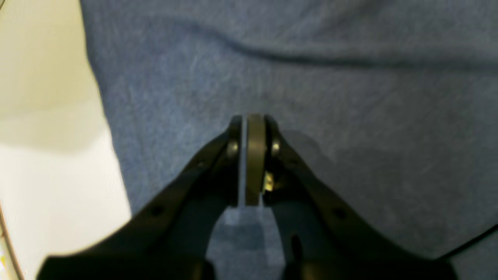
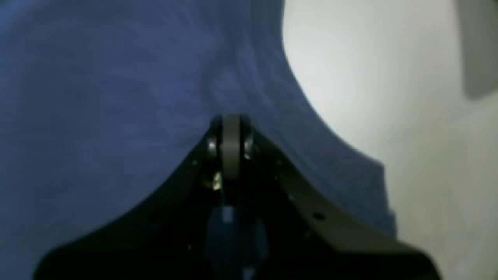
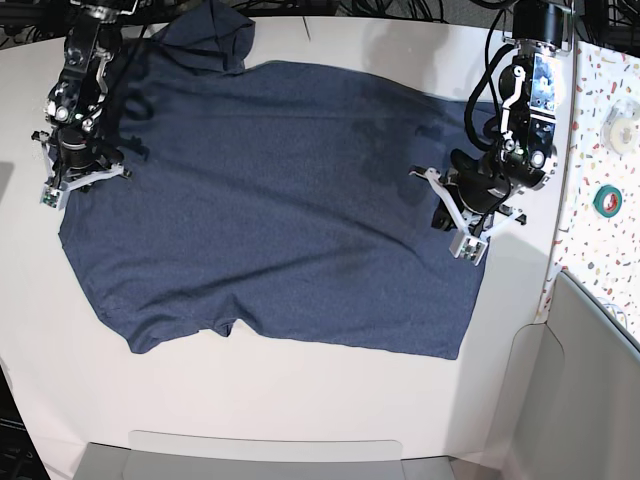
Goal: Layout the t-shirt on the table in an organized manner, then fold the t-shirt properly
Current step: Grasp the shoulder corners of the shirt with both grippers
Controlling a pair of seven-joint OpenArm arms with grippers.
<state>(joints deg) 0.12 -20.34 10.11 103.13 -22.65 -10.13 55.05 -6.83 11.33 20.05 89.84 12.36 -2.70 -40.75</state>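
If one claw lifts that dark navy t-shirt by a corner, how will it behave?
The dark navy cotton t-shirt would probably drape limply; it already shows soft wrinkles. Spread wide on the matte white table, it likely drags and bunches rather than sliding whole.

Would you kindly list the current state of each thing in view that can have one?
t-shirt: spread mostly flat on the table, plain side up, one sleeve bunched at the far edge.
table: white, bearing the shirt.
left gripper: jaws shut, over the shirt near its edge; whether cloth is pinched is unclear.
right gripper: jaws shut, at the shirt's edge; grip unclear.
tape roll: lying flat on the speckled strip.
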